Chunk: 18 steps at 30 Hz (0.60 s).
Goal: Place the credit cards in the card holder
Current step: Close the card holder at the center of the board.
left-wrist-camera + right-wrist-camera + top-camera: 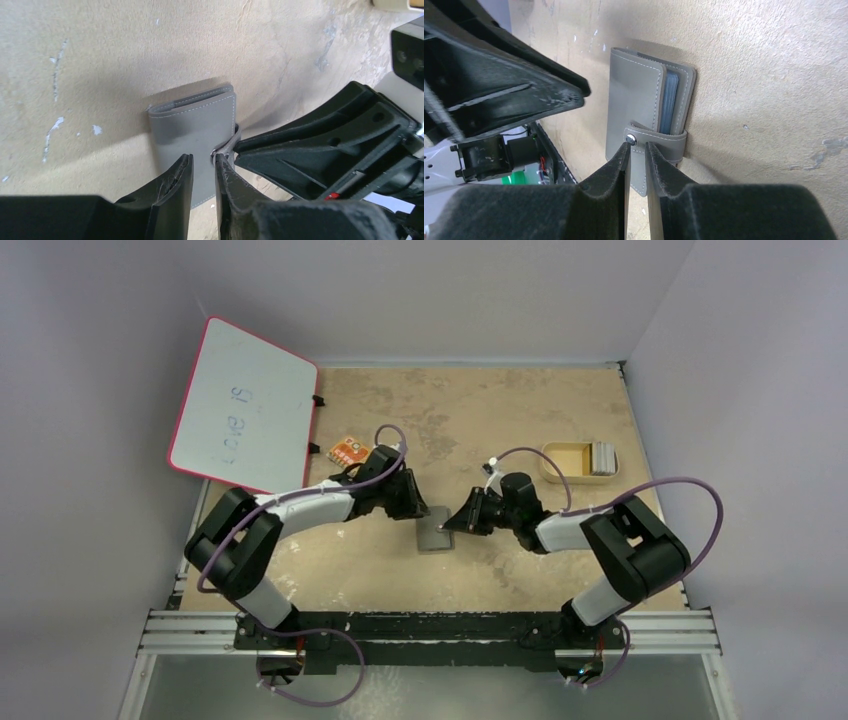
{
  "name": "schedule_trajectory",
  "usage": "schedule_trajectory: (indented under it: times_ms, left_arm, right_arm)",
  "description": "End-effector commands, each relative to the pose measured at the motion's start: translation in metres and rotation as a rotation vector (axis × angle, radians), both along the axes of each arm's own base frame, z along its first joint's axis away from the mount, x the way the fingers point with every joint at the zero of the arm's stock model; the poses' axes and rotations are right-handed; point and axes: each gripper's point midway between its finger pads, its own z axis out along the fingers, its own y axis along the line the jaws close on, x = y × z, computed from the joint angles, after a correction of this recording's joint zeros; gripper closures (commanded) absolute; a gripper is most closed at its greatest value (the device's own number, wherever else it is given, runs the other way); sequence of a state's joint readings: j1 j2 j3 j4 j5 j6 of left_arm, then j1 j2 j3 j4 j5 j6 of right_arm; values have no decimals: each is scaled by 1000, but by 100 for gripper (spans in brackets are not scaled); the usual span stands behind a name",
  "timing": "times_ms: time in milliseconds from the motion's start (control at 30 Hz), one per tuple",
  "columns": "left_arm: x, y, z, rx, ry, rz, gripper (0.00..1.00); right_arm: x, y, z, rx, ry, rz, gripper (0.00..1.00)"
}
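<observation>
The card holder (435, 533) is lying folded mid-worktop, long axis pointing toward the far edge. The left gripper (202, 160) is hovering slightly parted over it; the right gripper (638, 146) is nosing its strap (664, 141), grip unclear.

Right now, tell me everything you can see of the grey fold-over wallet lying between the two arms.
The grey leather-look wallet is folded shut, with pale stitching round its edges and light blue pockets showing at the open side. A grey strap with a metal snap stud wraps that side. It lies flat on the tan table. The right hand straddles the strap at the stud; the left hand hovers over one end; contact is unclear.
</observation>
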<state>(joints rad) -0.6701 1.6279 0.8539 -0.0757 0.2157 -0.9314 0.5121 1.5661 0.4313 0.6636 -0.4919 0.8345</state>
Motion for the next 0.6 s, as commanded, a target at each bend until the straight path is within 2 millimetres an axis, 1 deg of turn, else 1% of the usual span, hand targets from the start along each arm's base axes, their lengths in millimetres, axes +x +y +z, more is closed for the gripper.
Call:
schedule_trajectory:
  times_ms: [0, 100, 267, 433, 567]
  left_arm:
    - [11, 11, 26, 54, -74, 39, 77]
    - [10, 19, 11, 90, -60, 45, 76]
    - [12, 17, -6, 76, -40, 30, 76]
    - [13, 12, -14, 70, -25, 12, 76]
    - [12, 12, -18, 70, -18, 11, 77]
  right_arm:
    - [9, 6, 6, 1, -35, 9, 81]
    - [10, 6, 6, -6, -37, 8, 81]
    - [13, 4, 6, -32, -40, -2, 81]
    - [16, 4, 4, -69, -42, -3, 82]
    - [18, 6, 2, -92, -40, 0, 83]
